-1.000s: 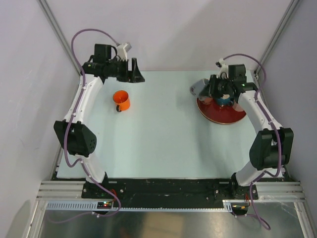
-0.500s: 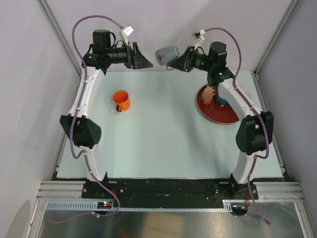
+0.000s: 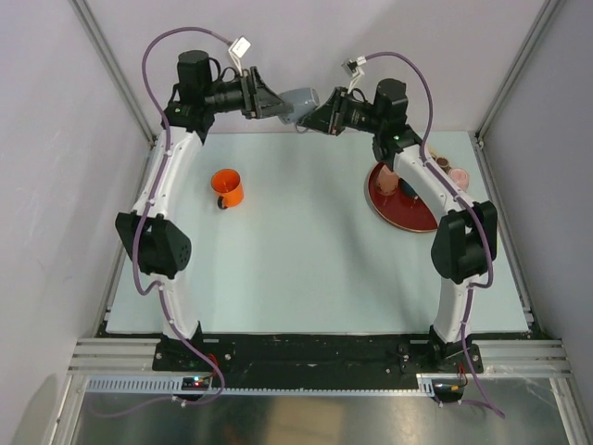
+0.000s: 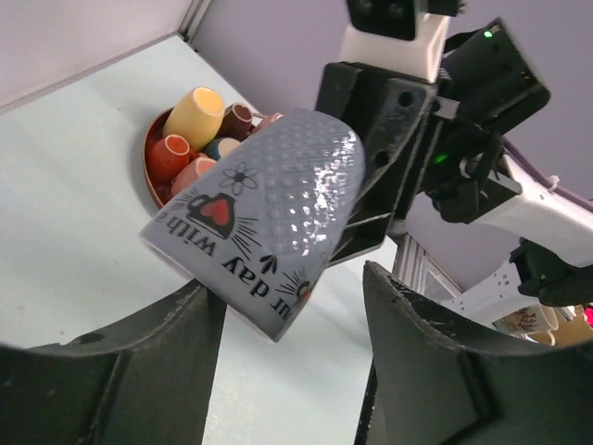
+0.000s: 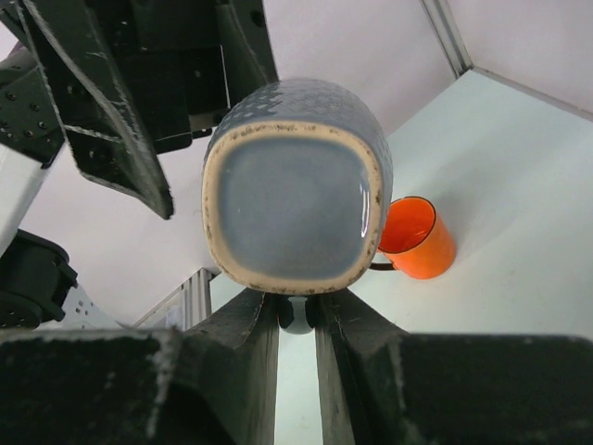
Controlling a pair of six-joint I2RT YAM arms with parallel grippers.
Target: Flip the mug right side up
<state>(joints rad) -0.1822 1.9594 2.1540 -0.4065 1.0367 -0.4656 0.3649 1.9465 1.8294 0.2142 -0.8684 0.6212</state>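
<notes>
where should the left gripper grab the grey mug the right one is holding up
Across the patterned side walls of the grey mug, at its wide printed end. Come in from that end, opposite the right gripper, which occupies the base end. The left gripper straddles the mug with its jaws open, so closing there looks workable.

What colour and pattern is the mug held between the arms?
Grey ceramic mug, dimpled, with black lettering and a red heart; left wrist view.

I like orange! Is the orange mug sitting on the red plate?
No, the orange mug stands on the table, well apart from the red plate.
</notes>
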